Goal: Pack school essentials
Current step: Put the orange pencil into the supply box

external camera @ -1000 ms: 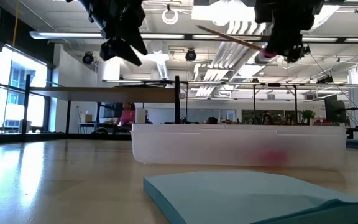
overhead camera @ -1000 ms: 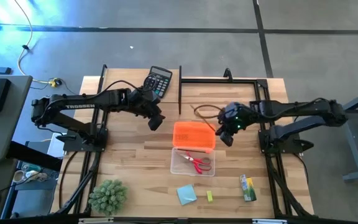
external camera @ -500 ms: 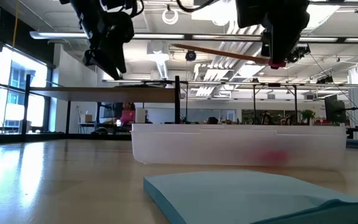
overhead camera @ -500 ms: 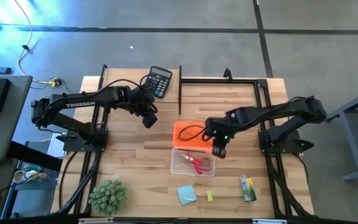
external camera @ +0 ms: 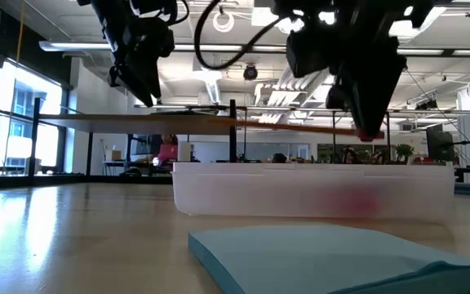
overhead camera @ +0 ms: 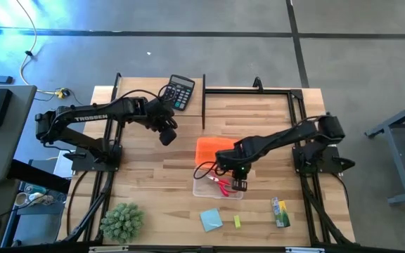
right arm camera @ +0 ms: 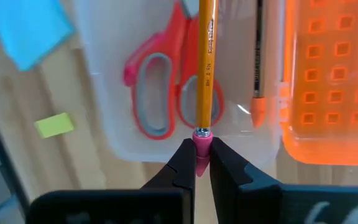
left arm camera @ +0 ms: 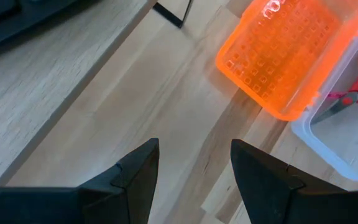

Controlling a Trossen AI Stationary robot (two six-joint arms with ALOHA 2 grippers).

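Note:
My right gripper [overhead camera: 239,184] hovers over the clear plastic box [overhead camera: 201,188], shut on a yellow pencil [right arm camera: 206,62]. Inside the box lie red-handled scissors [right arm camera: 160,93] and a second pencil [right arm camera: 258,56]. The orange lid [overhead camera: 216,150] rests against the box's far side. On the table near the near edge lie the light-blue notepad [overhead camera: 211,220], the yellow block [overhead camera: 236,222] and the green-yellow packet [overhead camera: 280,212]. My left gripper [overhead camera: 166,133] is open in the air, left of the lid. The pink pen lies in the box, partly under the scissors. My right gripper pinches the pencil by its pink eraser end [right arm camera: 202,144] between the two fingertips [right arm camera: 182,163]. The pencil runs straight on from the fingers, about level [external camera: 284,125]. It is lifted clear, above the open box and over the scissors.
The black calculator [overhead camera: 178,91] lies at the far edge and the spiky green plant [overhead camera: 121,221] stands at the near left corner. Black frame rails [overhead camera: 204,98] rise around the work area. Bare wood [overhead camera: 153,183] shows left of the box.
My right gripper has carried the pencil from beside the lid's right side toward the near edge and a little left, over the box, and has come down while turning. The pencil now lies about level above the box. My left gripper shifted slightly left, then stayed still.

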